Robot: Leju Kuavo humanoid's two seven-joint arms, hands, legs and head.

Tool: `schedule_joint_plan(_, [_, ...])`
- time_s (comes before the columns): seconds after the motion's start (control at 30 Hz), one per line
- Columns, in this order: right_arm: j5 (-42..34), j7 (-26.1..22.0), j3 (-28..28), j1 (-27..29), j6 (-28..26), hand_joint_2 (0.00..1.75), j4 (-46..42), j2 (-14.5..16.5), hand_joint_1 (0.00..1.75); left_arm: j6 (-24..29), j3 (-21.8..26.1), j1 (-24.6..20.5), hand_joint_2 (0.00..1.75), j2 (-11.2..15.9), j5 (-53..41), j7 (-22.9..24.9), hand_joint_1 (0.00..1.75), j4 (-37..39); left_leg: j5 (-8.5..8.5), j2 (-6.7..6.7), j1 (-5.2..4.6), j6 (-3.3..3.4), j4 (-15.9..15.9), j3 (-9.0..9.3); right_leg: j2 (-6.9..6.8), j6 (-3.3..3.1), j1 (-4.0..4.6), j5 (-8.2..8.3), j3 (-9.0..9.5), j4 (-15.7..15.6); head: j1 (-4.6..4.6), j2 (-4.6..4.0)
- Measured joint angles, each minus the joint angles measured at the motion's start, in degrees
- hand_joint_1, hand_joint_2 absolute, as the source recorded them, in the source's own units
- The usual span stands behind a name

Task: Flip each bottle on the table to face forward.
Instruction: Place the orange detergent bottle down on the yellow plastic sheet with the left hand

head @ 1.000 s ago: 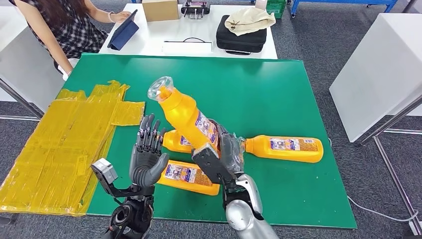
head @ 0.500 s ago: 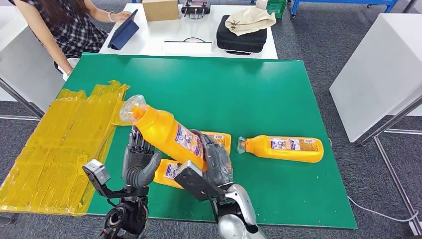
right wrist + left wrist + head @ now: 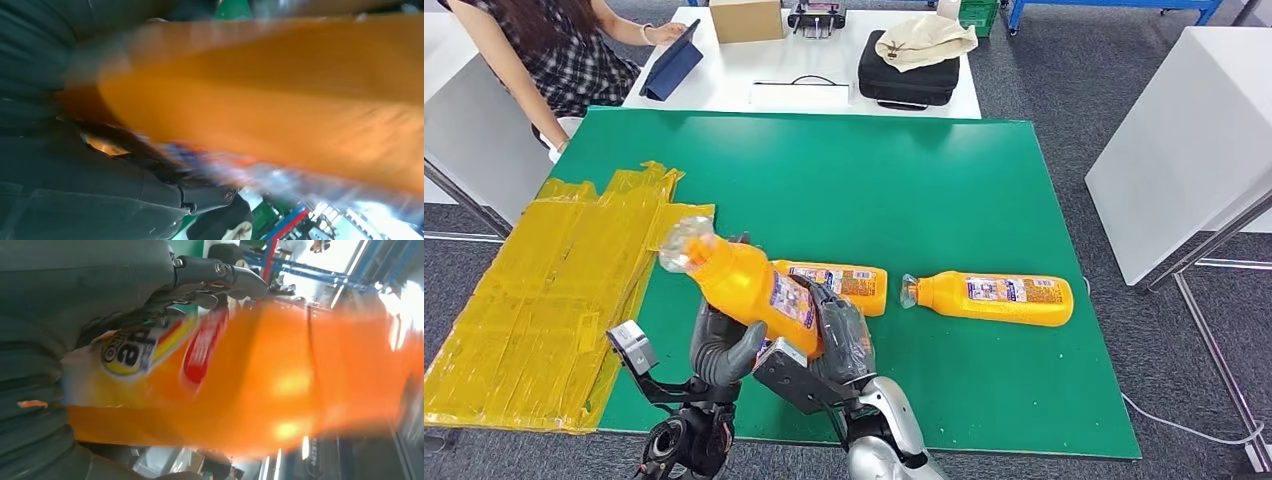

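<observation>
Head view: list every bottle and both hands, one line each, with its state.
Held bottle: lifted off the table, tilted, clear cap up and to the left.
Middle bottle: lying on its side, label up.
Right bottle: lying on its side, label up, cap pointing left.
Right hand: grips the held bottle's base.
Left hand: against the held bottle from below.

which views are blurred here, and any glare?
Head view: sharp and evenly lit, only the held bottle slightly soft at its clear cap. Left wrist view: the bottle is smeared, its label half readable, bright glare spots on its orange side; left hand fairly crisp. Right wrist view: heaviest blur, the bottle an orange streak, background washed out; right hand dark.
</observation>
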Motion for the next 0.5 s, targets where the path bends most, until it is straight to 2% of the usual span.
schedule_joint_plan(0.27, [2.5, -1.7, -0.2, -2.5, -0.1, 1.75, 6.4, 1.2, 1.75, 1.0, -0.4, 1.3, 1.75, 0.1, -0.1, 0.8, 0.0, -1.1, 0.0, 0.02, 0.01, 0.0, 0.0, 0.0, 0.0, 0.0, 0.01, 0.0, -0.01, 0.0, 0.0, 0.0])
schedule_joint_plan(0.5, [11.5, 2.1, 2.7, -3.1, -0.8, 1.75, 11.2, 2.8, 1.75, 7.4, 0.9, 2.9, 1.75, 0.7, -2.9, 0.5, 0.0, -1.8, 0.0, 0.02, 0.01, -0.01, 0.0, -0.01, 0.0, 0.0, 0.0, 0.0, -0.03, 0.0, 0.0, -0.01])
